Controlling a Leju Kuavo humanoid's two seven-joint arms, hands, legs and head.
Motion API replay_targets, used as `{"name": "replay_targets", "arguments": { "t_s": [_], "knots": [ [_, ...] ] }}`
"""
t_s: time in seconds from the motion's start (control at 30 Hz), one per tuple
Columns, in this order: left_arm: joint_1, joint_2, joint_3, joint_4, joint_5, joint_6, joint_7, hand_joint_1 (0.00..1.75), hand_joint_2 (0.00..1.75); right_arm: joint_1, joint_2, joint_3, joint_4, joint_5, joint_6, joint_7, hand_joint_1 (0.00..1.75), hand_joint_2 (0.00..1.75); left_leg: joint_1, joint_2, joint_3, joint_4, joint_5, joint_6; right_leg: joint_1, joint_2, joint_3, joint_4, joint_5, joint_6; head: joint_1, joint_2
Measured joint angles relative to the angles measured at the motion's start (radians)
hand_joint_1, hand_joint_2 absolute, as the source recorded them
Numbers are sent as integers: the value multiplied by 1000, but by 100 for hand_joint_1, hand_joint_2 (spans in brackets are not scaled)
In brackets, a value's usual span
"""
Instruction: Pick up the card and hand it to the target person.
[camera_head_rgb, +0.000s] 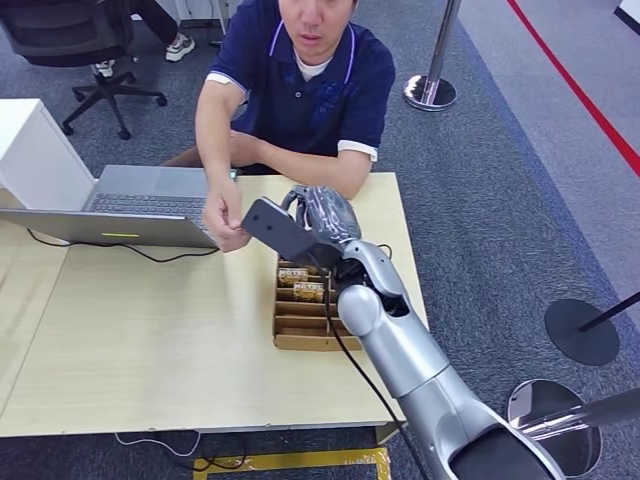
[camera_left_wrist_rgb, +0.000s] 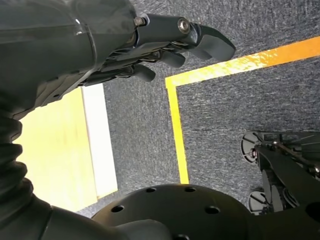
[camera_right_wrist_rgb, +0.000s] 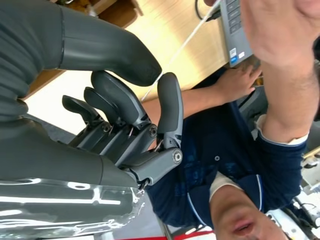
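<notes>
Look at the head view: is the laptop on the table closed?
No, the laptop stands open on the table, with its keyboard showing in front of the person.

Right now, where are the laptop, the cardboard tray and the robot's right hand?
laptop (camera_head_rgb: 147, 205): head view, on the keyboard deck.
cardboard tray (camera_head_rgb: 302, 343): head view, on its near rim.
right hand (camera_head_rgb: 317, 222): head view, on the back of the hand, behind the fingers.
</notes>
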Motion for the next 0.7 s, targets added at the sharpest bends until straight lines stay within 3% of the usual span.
{"name": "replay_targets", "arguments": {
  "t_s": [0.43,0.47,0.57,0.6,0.7],
  "knots": [
    [1,3,-1,1,-35,-10,0,0,175,-52,27,-2,85,-10,-9,2,168,175,0,0,0,0,0,0,0,0,0,0,0,0,0,0],
    [1,3,-1,2,-40,-10,0,0,175,-52,27,-2,87,-10,-10,3,144,175,0,0,0,0,0,0,0,0,0,0,0,0,0,0],
    [1,4,-1,2,-46,-12,0,0,175,-52,27,-3,91,-9,-11,5,18,175,0,0,0,0,0,0,0,0,0,0,0,0,0,0],
    [0,4,-1,2,-49,-12,0,0,175,-52,27,-3,92,-8,-12,5,0,175,0,0,0,0,0,0,0,0,0,0,0,0,0,0],
    [0,4,-1,2,-55,-12,1,0,175,-52,27,-3,94,-5,-15,5,0,175,0,0,0,0,0,0,0,0,0,0,0,0,0,0]
  ]
}}
